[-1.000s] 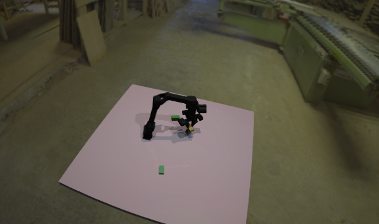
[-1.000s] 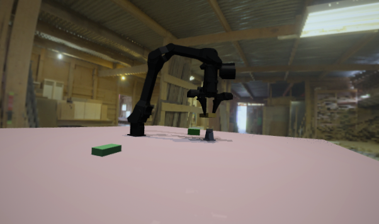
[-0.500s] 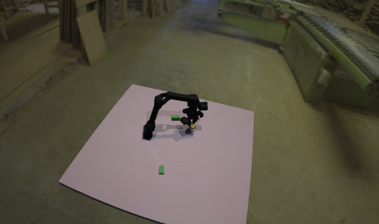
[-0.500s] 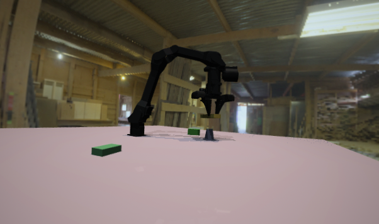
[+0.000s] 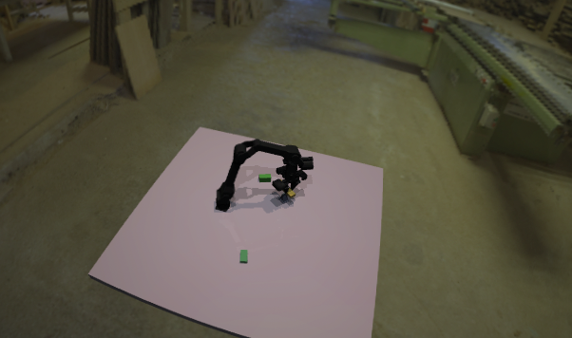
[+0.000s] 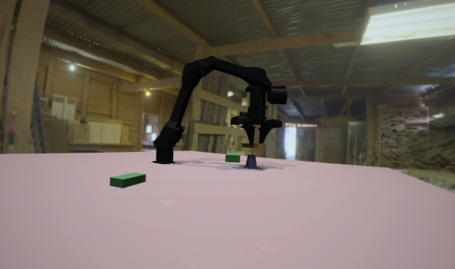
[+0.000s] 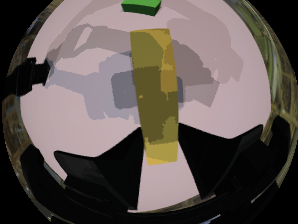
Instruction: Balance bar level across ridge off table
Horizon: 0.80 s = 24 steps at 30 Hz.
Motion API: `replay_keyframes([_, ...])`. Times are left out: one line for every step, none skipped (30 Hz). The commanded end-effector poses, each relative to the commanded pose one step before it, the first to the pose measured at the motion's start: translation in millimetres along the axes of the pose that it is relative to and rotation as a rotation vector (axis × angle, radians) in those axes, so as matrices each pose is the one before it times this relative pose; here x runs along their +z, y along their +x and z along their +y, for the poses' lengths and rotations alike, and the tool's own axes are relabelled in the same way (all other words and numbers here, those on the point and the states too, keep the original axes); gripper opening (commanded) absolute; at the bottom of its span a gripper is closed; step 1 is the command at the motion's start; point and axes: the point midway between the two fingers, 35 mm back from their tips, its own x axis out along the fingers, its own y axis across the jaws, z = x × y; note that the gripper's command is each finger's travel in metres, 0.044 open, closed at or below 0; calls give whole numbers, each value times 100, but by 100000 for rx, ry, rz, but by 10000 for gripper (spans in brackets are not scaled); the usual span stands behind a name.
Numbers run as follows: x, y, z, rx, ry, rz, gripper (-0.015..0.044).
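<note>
My gripper (image 5: 288, 190) (image 6: 254, 142) (image 7: 160, 129) points straight down and is shut on the yellow bar (image 5: 291, 193) (image 6: 253, 145) (image 7: 154, 90), gripping it near one end in the wrist view. The bar hangs roughly level, a little above the small dark grey ridge (image 5: 284, 199) (image 6: 251, 162) (image 7: 125, 90), which stands on the pink table top (image 5: 318, 266) (image 6: 253, 219) (image 7: 213, 36). In the wrist view the bar crosses over the ridge and hides its middle. A small gap seems to show between bar and ridge in the exterior view.
One green block (image 5: 264, 178) (image 6: 233, 158) (image 7: 141, 4) lies close behind the ridge, towards the arm's base. A second green block (image 5: 243, 256) (image 6: 127, 180) lies far off near the table's front. The arm's base (image 5: 222, 201) (image 6: 164, 155) stands to the left.
</note>
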Motion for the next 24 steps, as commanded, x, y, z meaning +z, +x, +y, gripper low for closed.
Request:
replay_keyframes([8, 1012, 111, 722, -409, -77, 0])
replay_keyframes([1, 163, 6, 1, 0, 0, 0])
replay_keyframes([1, 163, 7, 1, 0, 0, 0])
replay_keyframes([2, 163, 8, 1, 0, 0, 0])
replay_keyframes([2, 163, 9, 1, 0, 0, 0])
replay_keyframes([2, 132, 8, 1, 0, 0, 0])
replay_keyframes([1, 80, 5, 0, 0, 0, 0])
replay_keyframes([1, 27, 2, 0, 0, 0, 0])
replay_keyframes([-2, -10, -7, 0, 0, 0, 0])
replay_keyframes([0, 0, 0, 0, 0, 0, 0])
replay_keyframes([0, 0, 0, 0, 0, 0, 0])
replay_keyframes([-4, -8, -5, 0, 0, 0, 0])
replay_keyframes([0, 0, 0, 0, 0, 0, 0])
replay_keyframes([2, 12, 6, 0, 0, 0, 0])
replay_keyframes([0, 0, 0, 0, 0, 0, 0])
replay_keyframes([0, -28, 0, 0, 0, 0, 0])
replay_keyframes([1, -41, 3, 0, 0, 0, 0])
replay_keyframes([5, -57, 10, 1, 0, 0, 0])
replay_keyframes([-5, -49, -10, -1, 0, 0, 0])
replay_keyframes([-2, -22, -4, 0, 0, 0, 0])
replay_keyframes([0, 8, 0, 0, 0, 0, 0])
replay_keyframes([0, 8, 0, 0, 0, 0, 0])
replay_keyframes([2, 17, 3, 0, 0, 0, 0])
replay_keyframes([0, 0, 0, 0, 0, 0, 0])
